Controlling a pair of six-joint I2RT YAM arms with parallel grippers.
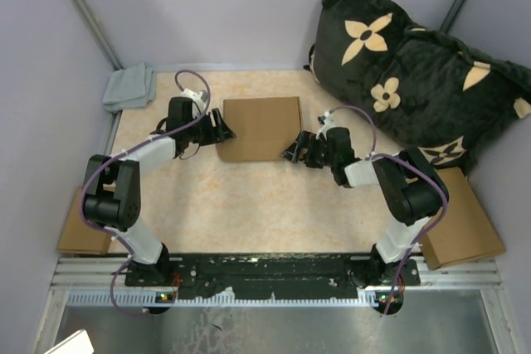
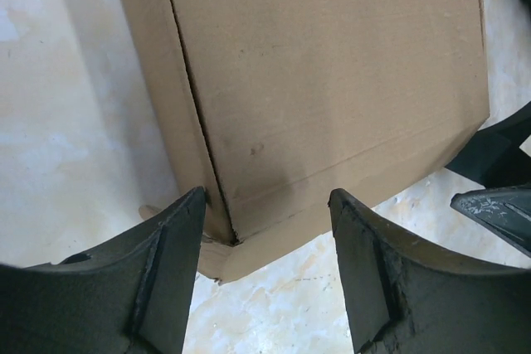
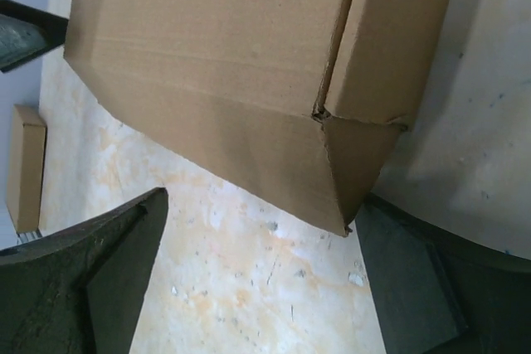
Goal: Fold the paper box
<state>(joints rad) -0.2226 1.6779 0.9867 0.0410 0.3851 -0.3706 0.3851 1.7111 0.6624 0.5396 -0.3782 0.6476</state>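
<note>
Seeing paper box on table, front flap not tucked in; left gripper spread at near-left corner, right gripper spread at near-right corner, pinching nothing.

Pale grey walls, beige marbled tabletop, black floral cushion, folded grey cloth

The plain brown paper box lies flat, front flap not yet tucked in.
</note>
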